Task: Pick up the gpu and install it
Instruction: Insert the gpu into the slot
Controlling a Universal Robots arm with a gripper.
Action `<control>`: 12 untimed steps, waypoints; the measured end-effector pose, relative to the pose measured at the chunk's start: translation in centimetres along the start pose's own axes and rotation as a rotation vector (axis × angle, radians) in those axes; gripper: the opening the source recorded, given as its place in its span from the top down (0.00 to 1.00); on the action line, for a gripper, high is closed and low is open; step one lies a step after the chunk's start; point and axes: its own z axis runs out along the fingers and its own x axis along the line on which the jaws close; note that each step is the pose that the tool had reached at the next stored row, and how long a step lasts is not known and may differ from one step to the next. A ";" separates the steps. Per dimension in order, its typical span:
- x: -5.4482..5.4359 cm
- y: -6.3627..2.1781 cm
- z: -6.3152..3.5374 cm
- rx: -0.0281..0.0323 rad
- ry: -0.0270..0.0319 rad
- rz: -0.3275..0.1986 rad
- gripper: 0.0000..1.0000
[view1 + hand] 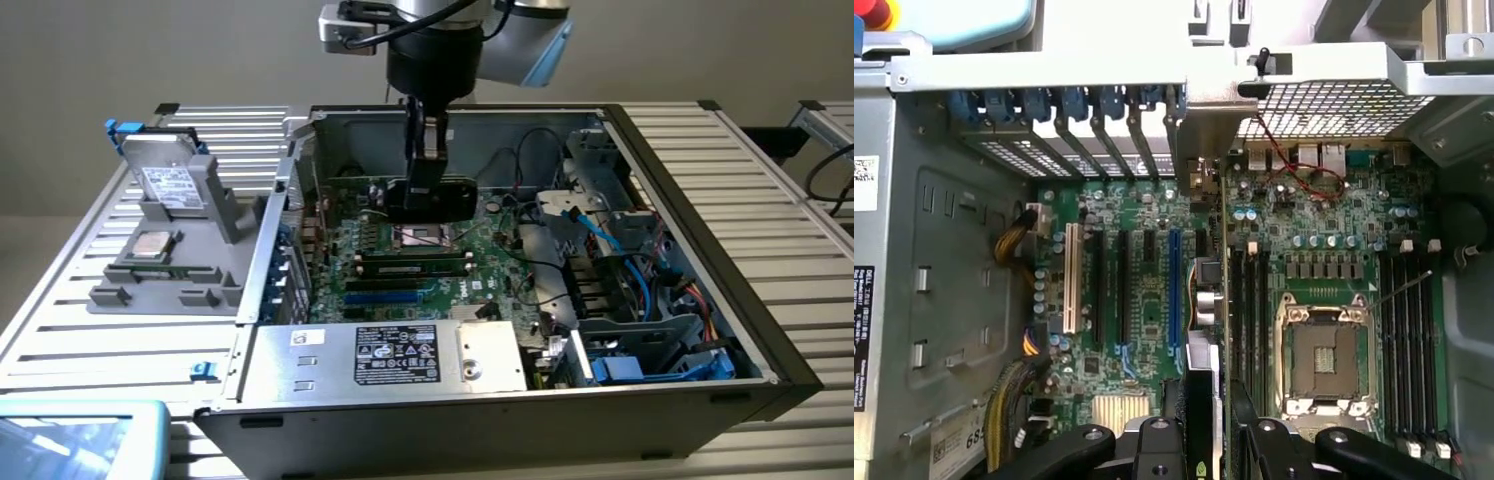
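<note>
**Operator:** Report the gripper (427, 168) condition.

**Technician:** The claw is clamped on the gpu (430, 200). In the wrist view, one finger (1159, 450) lies on each side of the card (1204, 385), which appears edge-on between them.

**Operator:** Report the card location.

**Technician:** The card is inside the open computer case (694, 200), held upright on its edge over the motherboard (400, 270). In the wrist view it lies between the blue expansion slot (1174, 290) and the CPU socket (1324, 360). Its silver bracket (1209, 130) points toward the case wall that carries the row of blue latches (1069, 105).

**Operator:** Is the card seated?

**Technician:** No. The lower edge is still clearly above the board.

**Operator:** Other items?

**Technician:** A hard drive (171, 185) stands on a gray fixture (174, 275) outside the case, at the exterior view's left.
</note>
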 end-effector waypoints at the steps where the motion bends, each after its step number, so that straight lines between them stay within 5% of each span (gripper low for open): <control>1: 0.0 0.04 0.10 0.0001 0.0006 0.000 0.72; 12: 0.3 -0.04 2.07 0.0001 0.0011 -0.003 0.72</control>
